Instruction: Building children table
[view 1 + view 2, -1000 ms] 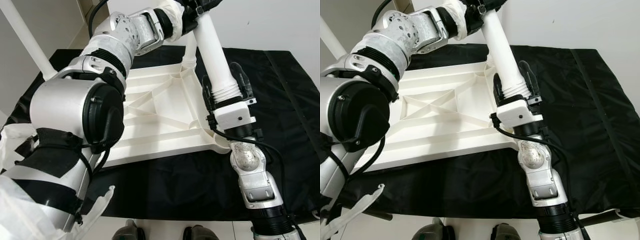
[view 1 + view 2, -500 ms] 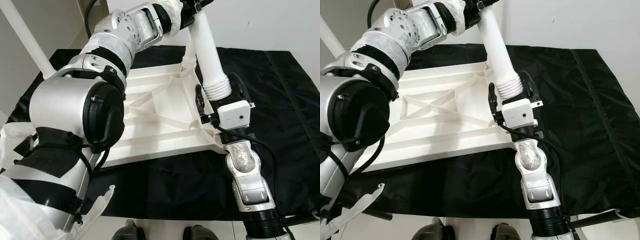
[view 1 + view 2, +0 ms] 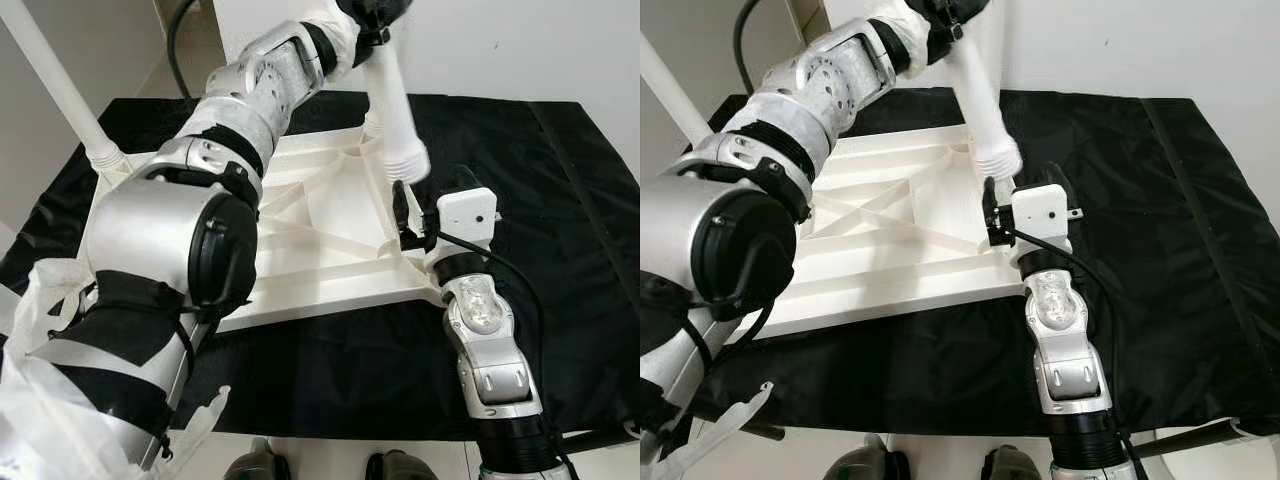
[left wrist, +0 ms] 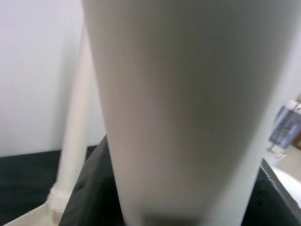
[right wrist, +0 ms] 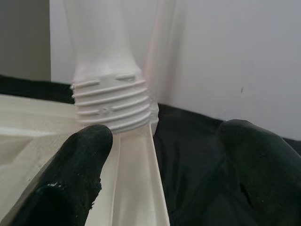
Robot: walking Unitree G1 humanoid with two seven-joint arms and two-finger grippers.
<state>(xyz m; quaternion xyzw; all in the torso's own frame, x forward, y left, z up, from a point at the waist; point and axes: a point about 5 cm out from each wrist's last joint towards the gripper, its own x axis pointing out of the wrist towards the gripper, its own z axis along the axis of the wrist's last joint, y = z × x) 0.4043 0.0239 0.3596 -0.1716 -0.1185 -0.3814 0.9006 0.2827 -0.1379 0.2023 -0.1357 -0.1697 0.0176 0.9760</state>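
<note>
The white table top (image 3: 330, 225) lies upside down on a black cloth (image 3: 560, 200). My left gripper (image 3: 372, 12) reaches in at the top and is shut on a loose white table leg (image 3: 392, 100), which slants down. The leg's threaded end (image 3: 410, 166) hangs in the air above the top's near right corner (image 3: 425, 280). My right gripper (image 3: 428, 192) stands open just beyond that corner, under the threaded end (image 5: 113, 106), with nothing between its black fingers (image 5: 77, 174).
Two more white legs stand screwed into the table top, one at the far left corner (image 3: 60, 90) and one at the far right corner (image 3: 376, 112). A white wall rises right behind the cloth. The robot's feet (image 3: 260, 465) show at the near edge.
The left arm has swung the leg's threaded end away, out from between the right gripper's fingers. The right gripper has sunk closer to the table top's corner and stays open.
</note>
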